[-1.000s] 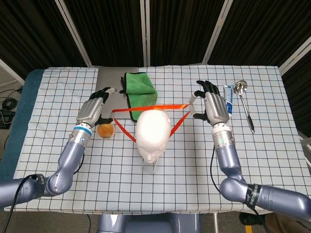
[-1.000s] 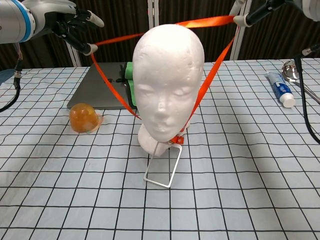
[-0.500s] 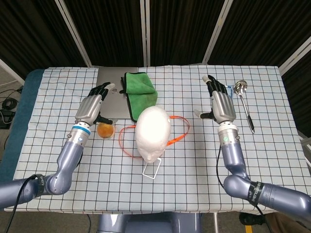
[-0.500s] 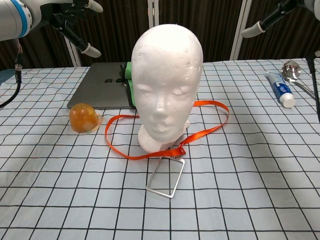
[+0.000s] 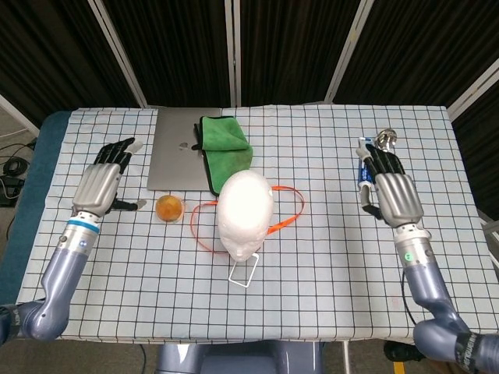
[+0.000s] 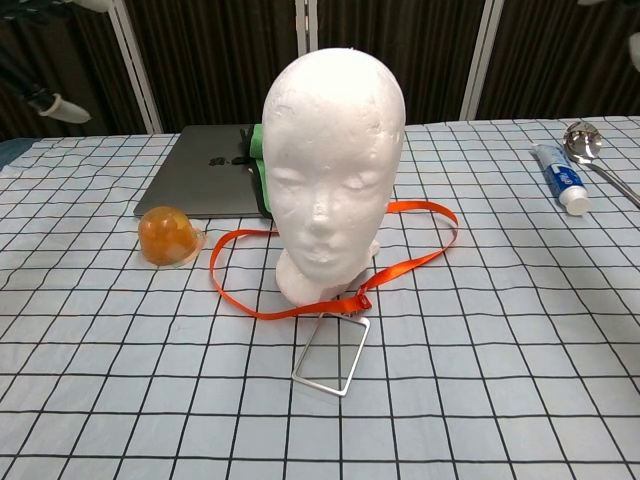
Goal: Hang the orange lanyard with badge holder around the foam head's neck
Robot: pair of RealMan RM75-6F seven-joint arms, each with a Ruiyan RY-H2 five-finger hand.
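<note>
Checked tablecloth [image 5: 312, 257] bears the orange ribbon lanyard [image 6: 300, 305], looped round the white foam head [image 6: 333, 150]; left hand [image 5: 100, 183] and right hand [image 5: 395, 193] flank it, well apart, fingers spread, empty.

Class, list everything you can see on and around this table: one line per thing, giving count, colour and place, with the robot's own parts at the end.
foam head: one, white, upright at the table's middle
lanyard: one, orange, lying on the cloth in a loop around the foam head's base
badge holder: one, clear, flat on the cloth in front of the head, clipped to the lanyard
laptop: one, grey, closed, behind the head toward the left
cloth: one, green, folded, partly on the laptop
round object: one, orange, left of the head
toothpaste tube: one, white and blue, far right
spoon: one, silver, beside the tube
tablecloth: one, white with black grid, covering the table
left hand: one, grey and black, above the left side, holding nothing
right hand: one, grey and black, above the right side, holding nothing
</note>
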